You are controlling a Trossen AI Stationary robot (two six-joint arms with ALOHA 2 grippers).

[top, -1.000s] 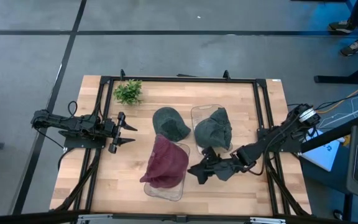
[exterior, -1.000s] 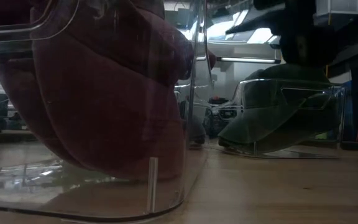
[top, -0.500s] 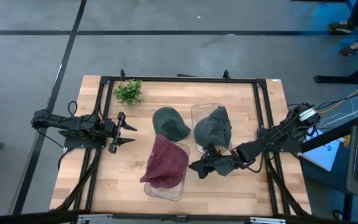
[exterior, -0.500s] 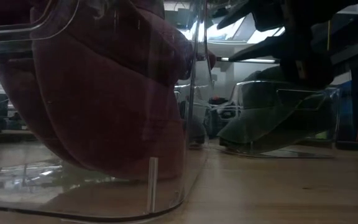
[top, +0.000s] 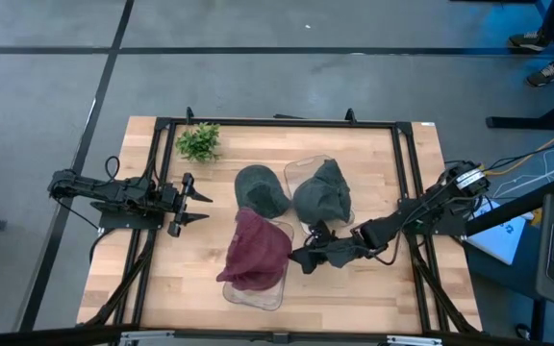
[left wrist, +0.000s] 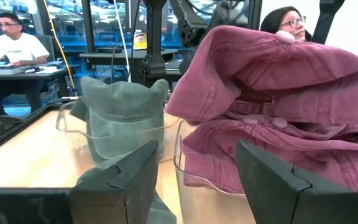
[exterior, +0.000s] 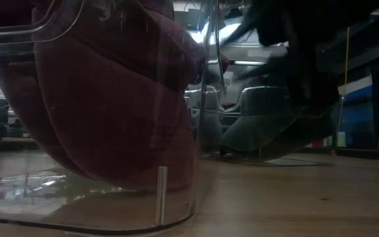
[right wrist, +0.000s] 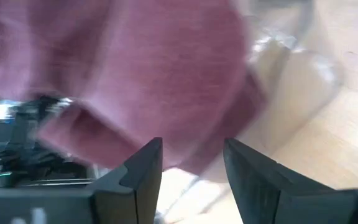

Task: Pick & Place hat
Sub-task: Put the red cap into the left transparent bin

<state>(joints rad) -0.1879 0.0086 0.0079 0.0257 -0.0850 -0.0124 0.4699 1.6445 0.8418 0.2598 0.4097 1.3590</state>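
Observation:
Three hats show in the high view. A maroon hat lies in a clear tray near the table's near edge. A grey-green hat sits in a second clear tray. A dark green hat rests on the bare table between them. My right gripper is open, low between the two trays, its fingers pointing at the maroon hat. My left gripper is open and waits by the left rail, facing the hats. My right gripper stands close against the near edge of the grey-green hat's tray. Whether it touches that tray, I cannot tell. Its open fingers hold nothing.
A small green plant stands at the table's far left corner. A black frame runs round the tabletop. Bare wood lies on the near side of the right arm and between the left gripper and the hats. People sit in the room beyond the table.
My right gripper has moved down and slightly toward the far edge, closing on the maroon hat. The grey-green hat and its tray have slid a little toward the left and far edge. The left arm has kept still.

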